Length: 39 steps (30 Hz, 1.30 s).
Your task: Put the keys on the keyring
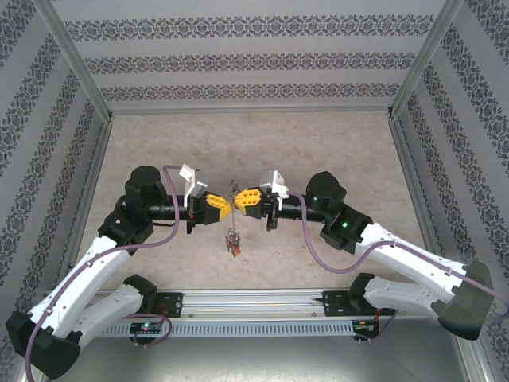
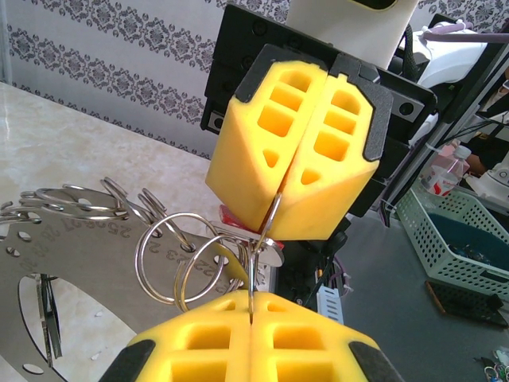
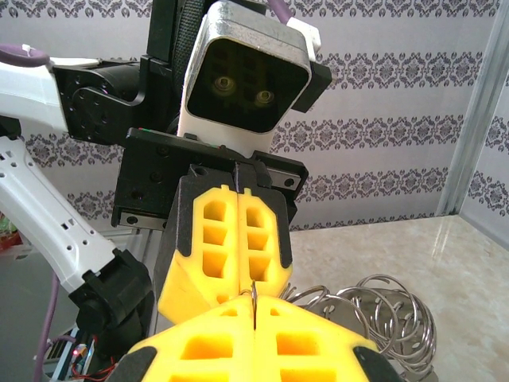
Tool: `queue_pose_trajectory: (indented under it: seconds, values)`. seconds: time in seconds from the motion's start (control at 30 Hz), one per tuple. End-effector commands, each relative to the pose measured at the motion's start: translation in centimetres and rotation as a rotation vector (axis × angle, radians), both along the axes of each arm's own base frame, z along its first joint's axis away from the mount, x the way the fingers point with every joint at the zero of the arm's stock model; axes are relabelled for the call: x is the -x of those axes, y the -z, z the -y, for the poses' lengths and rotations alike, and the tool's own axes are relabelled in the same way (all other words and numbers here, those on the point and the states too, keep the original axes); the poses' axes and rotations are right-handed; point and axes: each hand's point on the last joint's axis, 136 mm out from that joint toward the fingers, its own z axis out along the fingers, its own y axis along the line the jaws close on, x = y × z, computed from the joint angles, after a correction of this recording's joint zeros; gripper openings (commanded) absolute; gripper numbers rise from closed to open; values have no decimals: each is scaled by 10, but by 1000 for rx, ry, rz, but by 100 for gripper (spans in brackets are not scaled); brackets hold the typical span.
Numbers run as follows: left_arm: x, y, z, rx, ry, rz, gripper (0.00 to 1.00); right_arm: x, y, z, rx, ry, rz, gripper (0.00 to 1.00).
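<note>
Noting: both arms are meeting nose to nose over the middle of the table (image 1: 334,151). The left gripper (image 1: 228,206) is clamping fully closed on the keyring (image 2: 253,274), a thin grey wire running into the seam between its yellow pads (image 2: 199,338). The right gripper (image 1: 240,200) is pinching the same wire from the opposite side, pads pressed together. The keys (image 1: 232,241) are hanging in a bunch just below the fingertips. Small silver split rings (image 2: 169,256) are fanning out beside the wire, a red tag (image 2: 235,216) showing among them
</note>
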Motion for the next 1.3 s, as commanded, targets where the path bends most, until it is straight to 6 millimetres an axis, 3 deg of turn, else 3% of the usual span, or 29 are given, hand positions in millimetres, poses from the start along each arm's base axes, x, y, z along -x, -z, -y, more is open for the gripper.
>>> queue_pose_trajectory:
  seconds: [0.0,0.67,1.27]
  values:
    - [11,-21,1,33,36,89,0,1,1,-1,-10,0,2,0]
    - [12,-23,0,33,36,90,0,16,17,0,69,-75,13,0]
    - [12,-24,1,34,36,85,0,23,21,5,93,-92,80,0]
